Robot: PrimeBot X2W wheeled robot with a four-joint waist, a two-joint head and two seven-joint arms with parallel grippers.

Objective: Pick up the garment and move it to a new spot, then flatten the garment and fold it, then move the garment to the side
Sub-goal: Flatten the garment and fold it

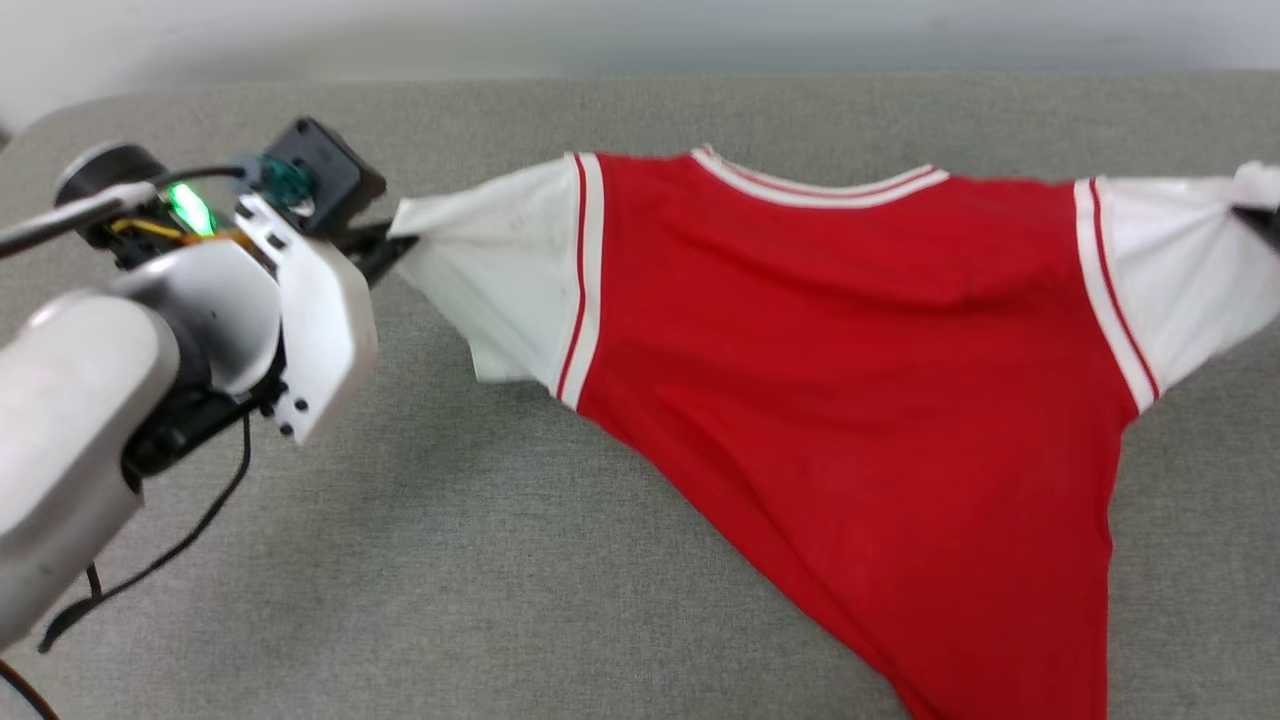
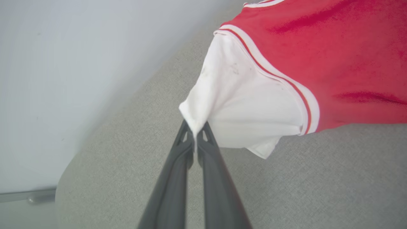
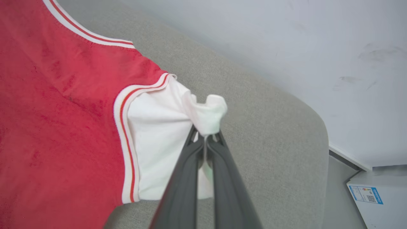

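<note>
The garment [image 1: 860, 380] is a red jersey shirt with white short sleeves and striped trim, stretched wide above the grey table [image 1: 400, 560], plain red face toward me, its body hanging to the lower right. My left gripper [image 1: 385, 245] is shut on the tip of the white sleeve [image 1: 490, 270] at the left; the left wrist view shows that sleeve [image 2: 241, 108] pinched between its dark fingers [image 2: 182, 149]. At the right edge my right gripper [image 1: 1262, 218] is shut on the other sleeve [image 1: 1180, 270]; the right wrist view shows bunched white cloth [image 3: 206, 117] clamped at its tips [image 3: 205, 140].
The grey fabric-covered table [image 3: 270, 133] has rounded corners and ends near a pale wall [image 1: 640, 35] at the back. A white box with a blue label [image 3: 378, 194] stands on the floor beyond the table's right corner. My left forearm and its cable [image 1: 150, 570] fill the lower left.
</note>
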